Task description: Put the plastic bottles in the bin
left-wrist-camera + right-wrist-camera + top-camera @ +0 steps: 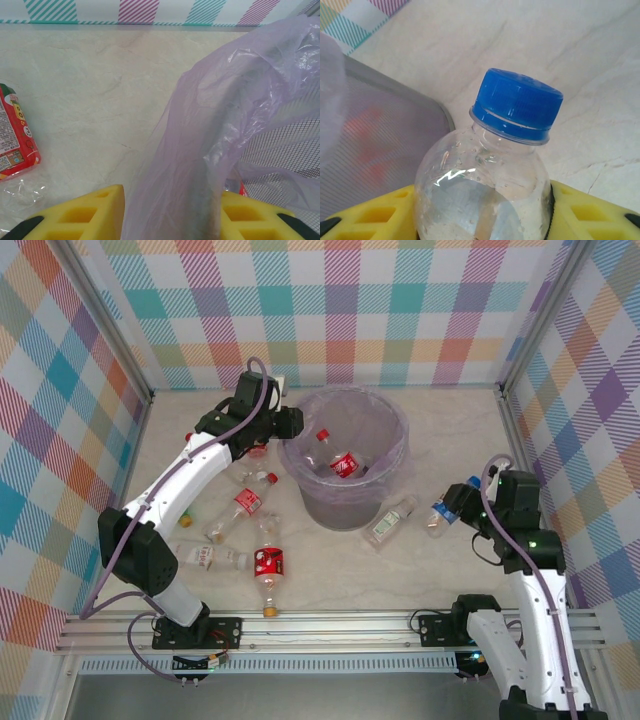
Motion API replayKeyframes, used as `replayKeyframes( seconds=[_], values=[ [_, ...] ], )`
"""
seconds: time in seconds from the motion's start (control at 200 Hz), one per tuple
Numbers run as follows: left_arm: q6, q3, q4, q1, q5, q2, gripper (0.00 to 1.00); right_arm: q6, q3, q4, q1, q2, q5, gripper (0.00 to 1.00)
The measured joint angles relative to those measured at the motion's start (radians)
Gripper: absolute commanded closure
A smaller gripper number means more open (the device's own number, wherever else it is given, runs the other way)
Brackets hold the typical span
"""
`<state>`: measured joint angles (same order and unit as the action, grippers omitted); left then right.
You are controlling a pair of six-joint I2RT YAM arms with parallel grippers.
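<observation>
Nearest: red-labelled bottles (268,565) are scattered on the left half of the table (450,440), within the left arm's reach.

Right tool (482,212) is narrowed onto the blue-capped bottle (487,170). Its yellow pads (590,212) are seen against both sides of the body, below the shoulder. The bottle's long axis runs forward out of the tool, cap leading. Whether the bottle is lifted off the table cannot be told.

Key relation: the bin (335,508) lies to the left of the right tool and slightly farther out, near but not touching. Its rim is judged higher than the bottle, so more height is needed before any carry over the opening. The right arm is the nearer one for this bottle.

A clear bottle (392,523) is lying between them, just beside the bin wall. A red-labelled bottle (343,464) is seen inside the bin.

Farthest: left tool (170,215) is part open astride the bin's left rim, with the lavender bag (210,125) loose between its pads. The bin is judged not to be gripped.

Views: pad contact is read from the right wrist view, the bottle-to-bin line from the top view.
</observation>
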<state>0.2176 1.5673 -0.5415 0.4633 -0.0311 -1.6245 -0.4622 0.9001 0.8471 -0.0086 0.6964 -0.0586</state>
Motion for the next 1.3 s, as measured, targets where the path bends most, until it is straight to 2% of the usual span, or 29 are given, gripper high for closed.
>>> replayKeyframes(
  seconds=[0.17,0.36,0.605,0.67,0.84,0.93,1.13,1.3],
  values=[
    [-0.002,-0.005,-0.001,0.000,0.012,0.005,0.60,0.058,0.143,0.032,0.000,0.056,0.060,0.47],
    [-0.005,-0.006,-0.002,0.000,0.018,0.005,0.60,0.124,0.338,0.036,0.000,0.123,0.056,0.46],
    [-0.006,-0.008,-0.005,0.000,0.033,0.010,0.60,0.138,0.568,0.000,0.008,0.242,-0.111,0.46],
    [-0.006,-0.009,-0.005,0.000,0.034,0.010,0.60,0.138,0.617,-0.024,0.048,0.281,-0.135,0.46],
    [-0.009,-0.009,-0.005,0.000,0.034,0.010,0.60,0.194,0.781,-0.056,0.303,0.442,-0.117,0.46],
    [-0.009,-0.009,-0.005,0.000,0.034,0.011,0.60,0.248,0.858,-0.057,0.399,0.547,-0.114,0.46],
    [-0.010,-0.017,-0.006,0.000,0.036,0.018,0.60,0.427,0.941,-0.025,0.553,0.742,-0.041,0.46],
    [-0.010,-0.019,-0.006,0.000,0.036,0.019,0.60,0.551,0.940,0.011,0.612,0.841,0.007,0.47]
  ],
)
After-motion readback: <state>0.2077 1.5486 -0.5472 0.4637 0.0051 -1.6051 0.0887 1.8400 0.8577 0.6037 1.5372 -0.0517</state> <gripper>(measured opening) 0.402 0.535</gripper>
